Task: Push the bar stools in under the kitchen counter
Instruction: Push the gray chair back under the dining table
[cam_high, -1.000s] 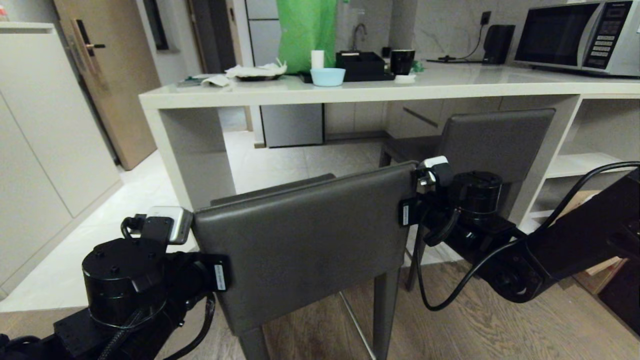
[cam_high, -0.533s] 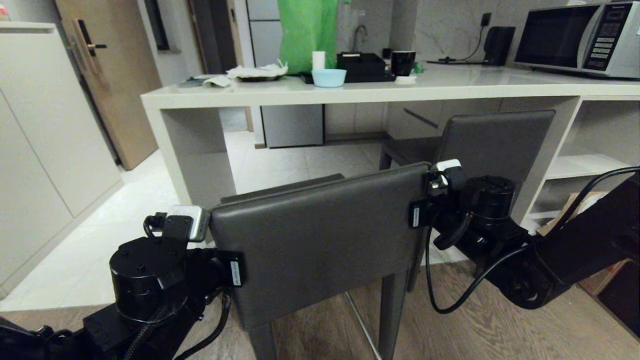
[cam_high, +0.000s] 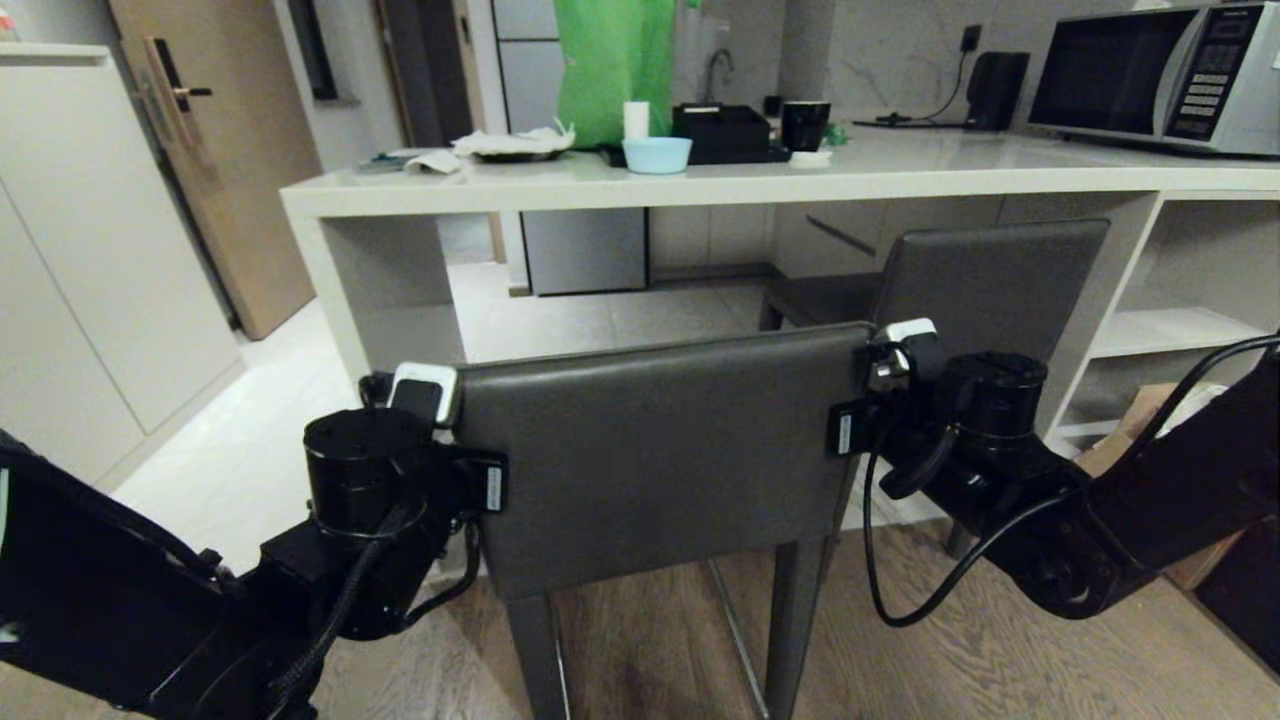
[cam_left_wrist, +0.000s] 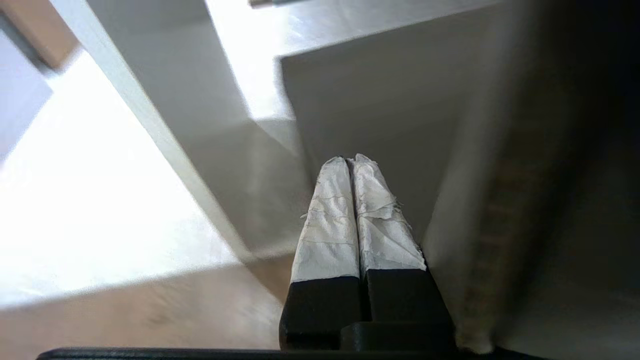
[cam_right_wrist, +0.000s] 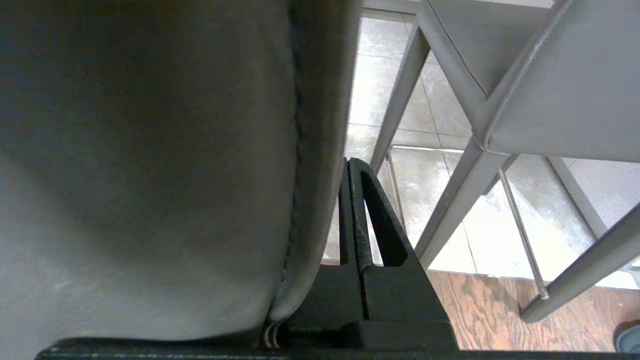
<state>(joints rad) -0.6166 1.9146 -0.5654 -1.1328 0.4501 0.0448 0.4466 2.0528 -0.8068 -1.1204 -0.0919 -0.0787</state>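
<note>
Head view: the near bar stool (cam_high: 660, 450) stands on wood floor (cam_high: 1000, 650) before the off-white bench (cam_high: 900, 175) (microwave (cam_high: 1160, 75) on top); the second stool (cam_high: 990, 280) sits underneath. Left wrist view: the left claw (cam_left_wrist: 352, 162), pressed together, beside the backrest. Right wrist view: the right claw (cam_right_wrist: 350, 165), likewise closed, against the opposite edge.

Matt grey leather covers the bar stools (cam_high: 660, 450); the kitchen counter (cam_high: 900, 180) is glossy stone-look, the floor (cam_high: 950, 650) grained wood.

Open knee space (cam_high: 620, 290) left under counter (cam_high: 700, 185); far stool (cam_high: 990, 280) fills right.
</note>
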